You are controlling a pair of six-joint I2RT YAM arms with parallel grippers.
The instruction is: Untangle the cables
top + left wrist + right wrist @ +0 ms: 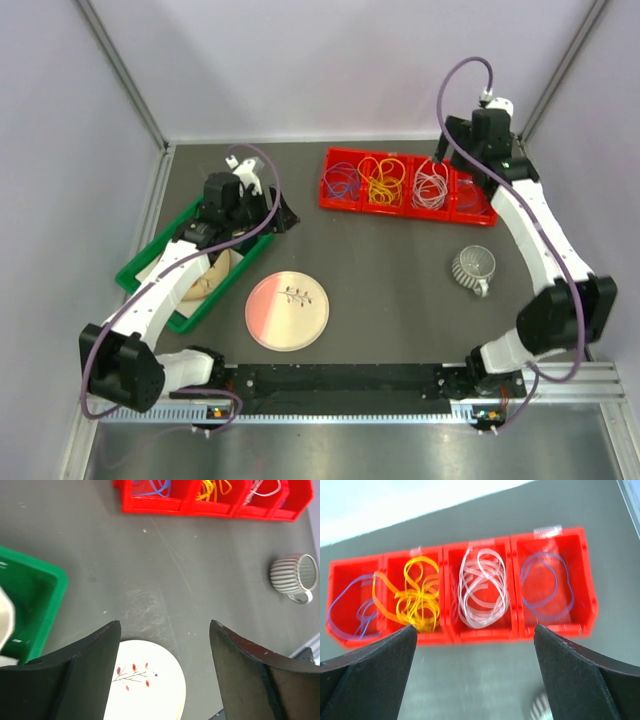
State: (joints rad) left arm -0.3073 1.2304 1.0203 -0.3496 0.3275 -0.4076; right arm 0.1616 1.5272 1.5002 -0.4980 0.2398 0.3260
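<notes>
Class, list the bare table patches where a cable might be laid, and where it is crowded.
Bare: the middle, bordered by red tray, plate and mug. Crowded: green tray corner under left arm; red tray full of cables.

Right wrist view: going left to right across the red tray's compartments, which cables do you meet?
Blue-purple cable → yellow cables → white-pink cables → second blue-purple cable.

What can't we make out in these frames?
- Green bin contents: top view, left arm covers them; left wrist view, edge crops them.
- Red tray, rightmost compartment: top view, right arm partly covers it.
- Yellow cable crossings: right wrist view, blurred.
- Mug: right wrist view, bottom edge crops it.
</notes>
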